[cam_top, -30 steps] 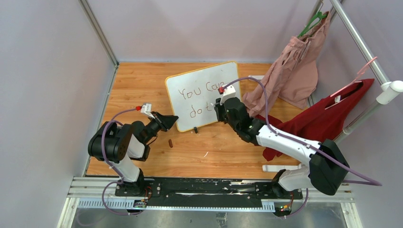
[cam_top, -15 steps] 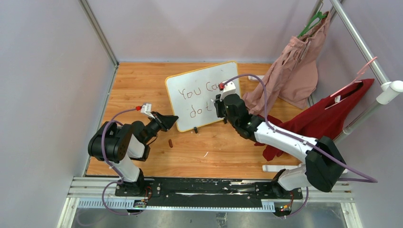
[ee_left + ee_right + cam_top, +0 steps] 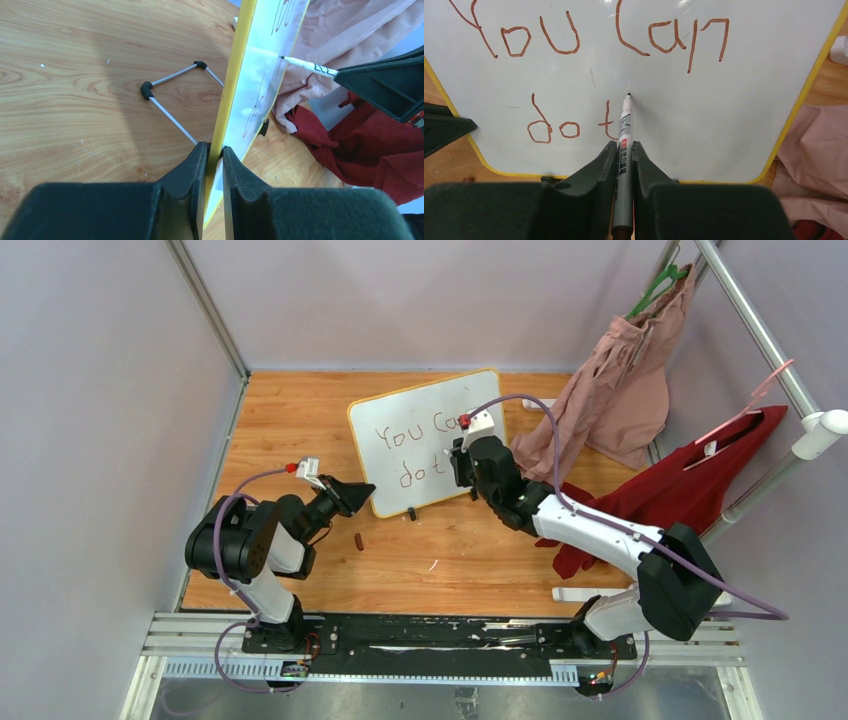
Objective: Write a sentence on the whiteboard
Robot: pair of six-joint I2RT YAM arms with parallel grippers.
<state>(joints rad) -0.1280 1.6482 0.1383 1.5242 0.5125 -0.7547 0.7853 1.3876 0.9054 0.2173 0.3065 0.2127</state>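
The whiteboard (image 3: pixel 425 425) with a yellow frame stands tilted on the wood table. It also shows in the right wrist view (image 3: pixel 724 125) and edge-on in the left wrist view (image 3: pixel 235 95). The sentence (image 3: pixel 589 37) reads "You Can" above "do t" in reddish-brown. My left gripper (image 3: pixel 362 490) (image 3: pixel 215 152) is shut on the board's lower left edge. My right gripper (image 3: pixel 458 462) (image 3: pixel 624 150) is shut on a grey marker (image 3: pixel 624 140), whose tip touches the board just right of the "t". The marker also shows in the left wrist view (image 3: pixel 307 65).
A pink garment (image 3: pixel 620 380) and a red garment (image 3: pixel 690 490) hang from a rail at the right and drape onto the table. A small brown marker cap (image 3: pixel 359 540) lies near the left gripper. The board's wire stand (image 3: pixel 172 100) sits behind it.
My right gripper has moved the marker slightly up and left on the board, by the "t". The left gripper and board have not moved.
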